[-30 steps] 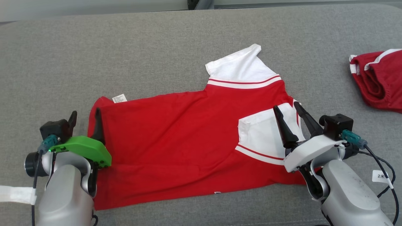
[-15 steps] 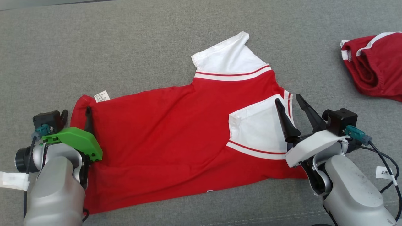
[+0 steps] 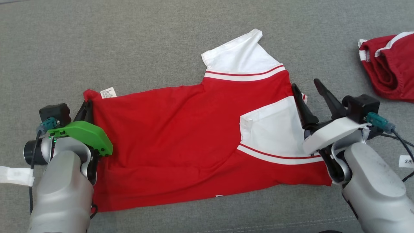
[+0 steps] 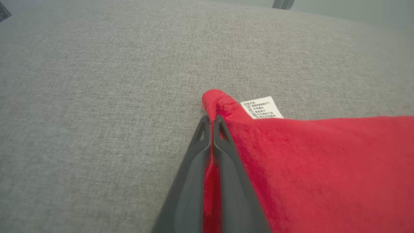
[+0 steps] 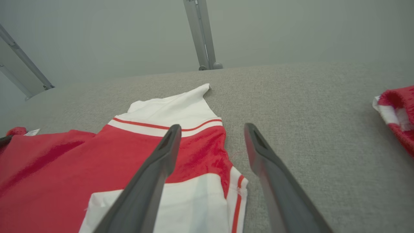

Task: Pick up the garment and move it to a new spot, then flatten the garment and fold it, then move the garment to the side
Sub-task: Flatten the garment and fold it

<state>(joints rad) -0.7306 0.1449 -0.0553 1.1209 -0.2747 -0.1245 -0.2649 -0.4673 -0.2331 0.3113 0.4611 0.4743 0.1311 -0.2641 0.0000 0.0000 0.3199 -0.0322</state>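
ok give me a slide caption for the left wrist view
The left gripper shut on a corner of the red garment, beside its white label, on the grey surface.

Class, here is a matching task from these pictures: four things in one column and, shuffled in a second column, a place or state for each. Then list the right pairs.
Column one
1. left gripper
2. right gripper
3. care label
4. crumpled garment

Column two
A. open, at the right edge of the red shirt
B. far right on the grey surface
C. shut on a corner of that shirt
D. white, beside the pinched corner

Pairs: 1-C, 2-A, 3-D, 4-B
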